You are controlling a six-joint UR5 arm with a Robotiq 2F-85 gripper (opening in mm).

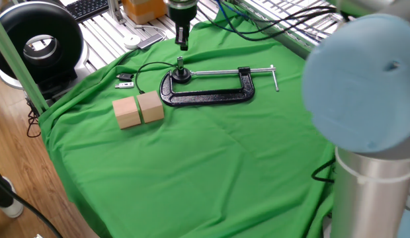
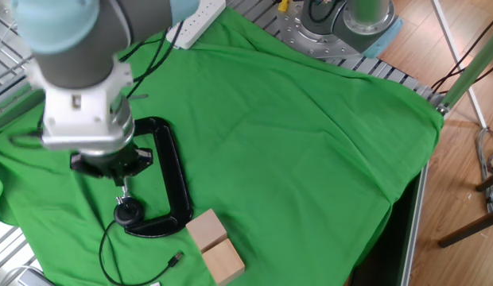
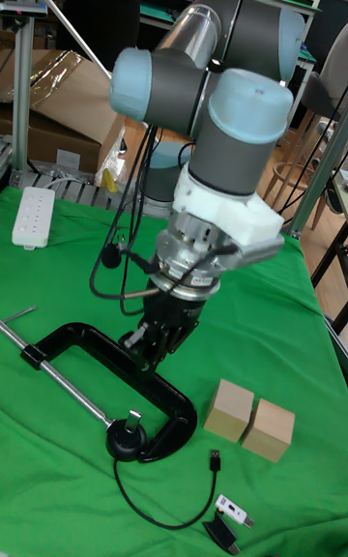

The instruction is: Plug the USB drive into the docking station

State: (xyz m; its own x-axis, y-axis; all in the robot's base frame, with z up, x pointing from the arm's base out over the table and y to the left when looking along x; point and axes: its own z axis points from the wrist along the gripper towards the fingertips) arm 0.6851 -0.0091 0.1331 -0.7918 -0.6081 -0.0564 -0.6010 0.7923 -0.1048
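Observation:
The docking station is a round black puck lying inside the mouth of the C-clamp, with a thin black cable running off to the left. The USB drive stands upright in its top, metallic end up, and also shows in the tall fixed view as the USB drive on the docking station. My gripper hangs a short way straight above the drive, apart from it, fingers closed with nothing between them. In the other fixed view the gripper sits just over the docking station.
A big black C-clamp lies around the puck. Two wooden blocks sit to its front left. The cable's black plug lies near the blocks. A white power strip rests at the far side, and the arm's base column stands at the right.

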